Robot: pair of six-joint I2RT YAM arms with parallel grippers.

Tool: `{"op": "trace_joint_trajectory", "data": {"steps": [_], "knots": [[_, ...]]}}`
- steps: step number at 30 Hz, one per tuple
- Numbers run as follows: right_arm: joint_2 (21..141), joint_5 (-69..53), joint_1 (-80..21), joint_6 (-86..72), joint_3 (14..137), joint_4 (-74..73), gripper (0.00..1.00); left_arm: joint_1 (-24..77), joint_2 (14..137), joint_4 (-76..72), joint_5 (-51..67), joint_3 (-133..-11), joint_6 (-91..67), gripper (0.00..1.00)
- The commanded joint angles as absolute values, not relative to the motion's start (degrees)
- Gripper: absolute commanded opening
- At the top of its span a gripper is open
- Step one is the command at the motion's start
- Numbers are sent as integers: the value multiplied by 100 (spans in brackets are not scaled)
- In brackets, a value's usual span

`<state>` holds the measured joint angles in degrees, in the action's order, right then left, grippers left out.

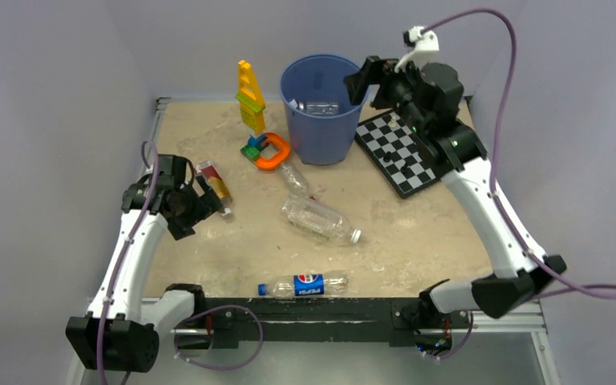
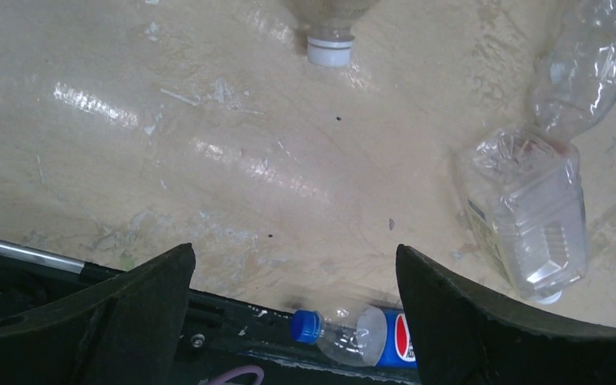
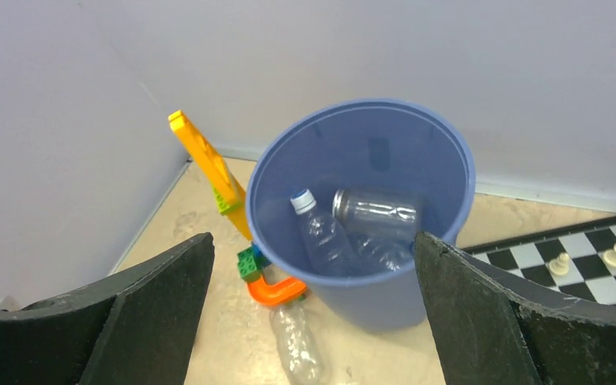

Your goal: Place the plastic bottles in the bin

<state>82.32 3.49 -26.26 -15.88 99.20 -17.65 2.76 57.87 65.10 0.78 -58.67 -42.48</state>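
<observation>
Nearest the arm bases, a Pepsi bottle (image 1: 303,285) w/ a blue cap lies on its side right at the front edge of the desk (image 1: 417,233). Left fingers (image 2: 128,321) sit low over the left side of the desk, spread wide, nothing between them. From the wrist cam you can see bare desk plus that Pepsi bottle in the gap.

Just beside them, a bit further back, there's a bottle w/ a red label (image 1: 214,183), lying flat. Mid desk is a big clear bottle (image 1: 319,219), white cap pointing right. Close behind it is a smaller crumpled clear bottle (image 1: 295,178); can't tell if they touch. So 4 bottles are out on the desk.

Behind that is an orange ring toy (image 1: 271,151) w/ some green/blue blocks, then a tall yellow block tower (image 1: 249,96), leaning a little.

The bin (image 1: 321,120) stands upright at the back center, and there are already at least 3 clear bottles (image 3: 345,228) inside at the bottom. A chessboard (image 1: 401,152) lies just right of it, w/ a couple of white pieces on it in the wrist cam.

Right fingers (image 3: 489,305) are high up, short of the bin and pointing nearly level, also spread wide and holding nothing.
</observation>
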Motion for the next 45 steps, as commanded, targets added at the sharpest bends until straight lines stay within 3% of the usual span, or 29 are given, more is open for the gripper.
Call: {"op": "trace_joint_trajectory", "data": {"steps": [1, 7, 10, 16, 29, 31, 35, 38, 45], "knots": [[7253, 473, -2663, -1853, 8698, -1532, 99, 290, 6240, 5943, -384, -6044, -4271, 98], [5917, 718, -2658, -2083, 7617, -1882, 99, 290, 7121, 5135, -794, -6060, -4258, 94], [5542, 725, -2662, -2063, 7413, -2140, 99, 295, 7745, 4856, -446, -6177, -4199, 87], [5249, 974, -2655, -1867, 7299, -2595, 99, 342, 8763, 4652, -175, -6171, -4760, 72], [5264, 879, -2658, -1823, 7531, -2728, 99, 391, 9775, 4468, -261, -6331, -4970, 60], [5263, 805, -2653, -1895, 7487, -2667, 99, 395, 9750, 4396, -207, -6299, -4891, 45], [5210, 772, -2648, -1945, 7453, -2674, 99, 396, 9663, 4556, -318, -6352, -4682, 5], [5088, 854, -2652, -1948, 7449, -2751, 99, 398, 9410, 4879, -391, -6481, -4447, 0], [4937, 964, -2652, -1980, 7218, -2768, 98, 438, 7742, 5308, 176, -6663, -3794, 0]]}}
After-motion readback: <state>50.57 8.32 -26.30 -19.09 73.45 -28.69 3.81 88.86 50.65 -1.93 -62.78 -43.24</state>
